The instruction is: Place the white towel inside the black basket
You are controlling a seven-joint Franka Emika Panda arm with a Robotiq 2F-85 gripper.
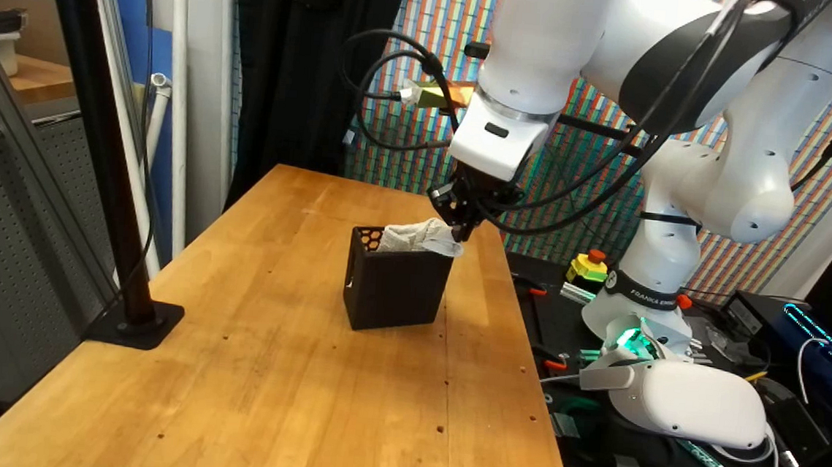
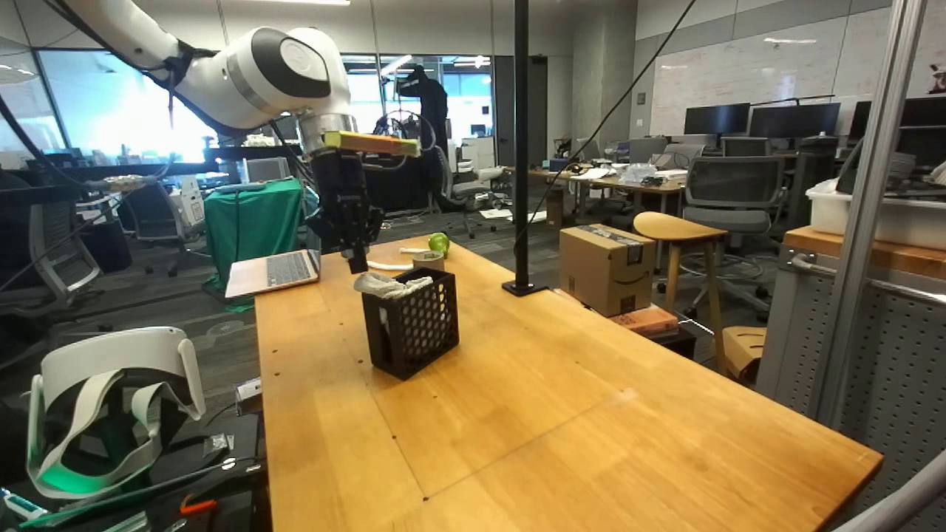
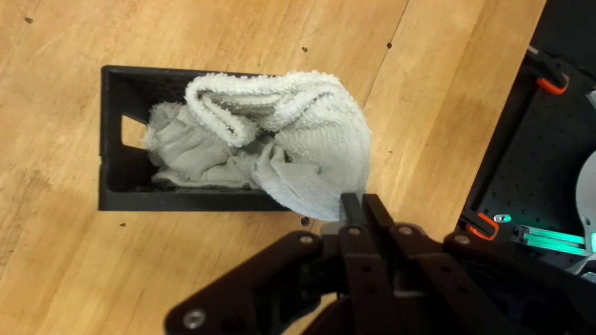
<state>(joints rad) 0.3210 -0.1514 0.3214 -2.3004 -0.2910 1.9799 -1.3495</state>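
The black basket (image 1: 399, 291) stands upright on the wooden table, also in an exterior view (image 2: 421, 325) and in the wrist view (image 3: 186, 202). The white towel (image 3: 326, 121) lies bunched in the basket and rises above the rim. Its end hangs over the rim at the robot's side. The towel also shows in both exterior views (image 1: 412, 235) (image 2: 392, 287). My gripper (image 3: 361, 197) is just above the towel's overhanging edge, its fingers almost together. The cloth appears to be pinched between them. The gripper also shows in both exterior views (image 1: 462, 233) (image 2: 358, 266).
On the wooden table (image 1: 267, 370), a black pole (image 1: 133, 243) rises at one edge. A laptop (image 2: 277, 272), a tape roll (image 2: 429, 260) and a green ball (image 2: 439, 243) lie at the table's end. A white headset (image 1: 697, 403) rests beside the robot base.
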